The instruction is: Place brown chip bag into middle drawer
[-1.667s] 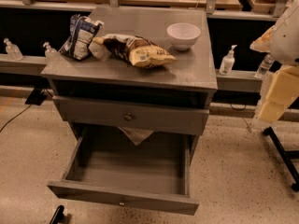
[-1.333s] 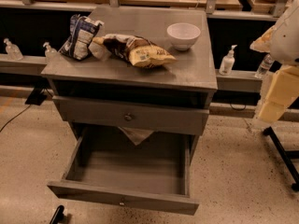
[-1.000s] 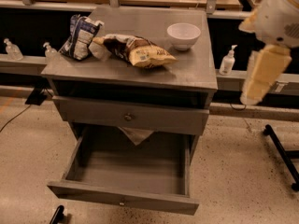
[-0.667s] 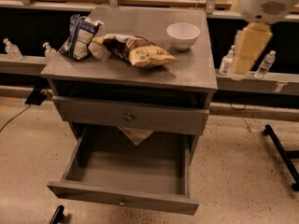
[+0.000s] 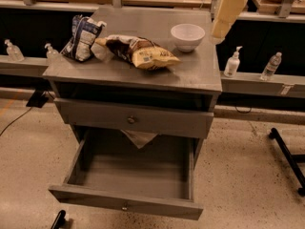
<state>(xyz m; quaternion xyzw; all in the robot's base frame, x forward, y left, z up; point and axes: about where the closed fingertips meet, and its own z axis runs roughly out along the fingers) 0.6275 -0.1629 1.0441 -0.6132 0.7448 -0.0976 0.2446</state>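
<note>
The brown chip bag (image 5: 141, 52) lies on its side on the grey cabinet top (image 5: 190, 73), left of a white bowl (image 5: 188, 36). The middle drawer (image 5: 143, 203) is pulled out towards me, below a shut drawer (image 5: 167, 123), and nothing lies in it. My gripper (image 5: 218, 35) hangs at the end of the pale-yellow arm at the top right, above the cabinet's back right corner and just right of the bowl. It is well apart from the bag and holds nothing that I can see.
A smaller blue-and-white bag (image 5: 82, 38) stands at the cabinet's back left. White paper (image 5: 139, 138) hangs under the shut drawer. Bottles (image 5: 232, 62) stand on ledges on both sides. A black stand leg (image 5: 286, 154) lies on the floor at right.
The arm has swung from low at the right of the cabinet up and to the left, to above the back right corner. The bags, bowl and drawers have not moved.
</note>
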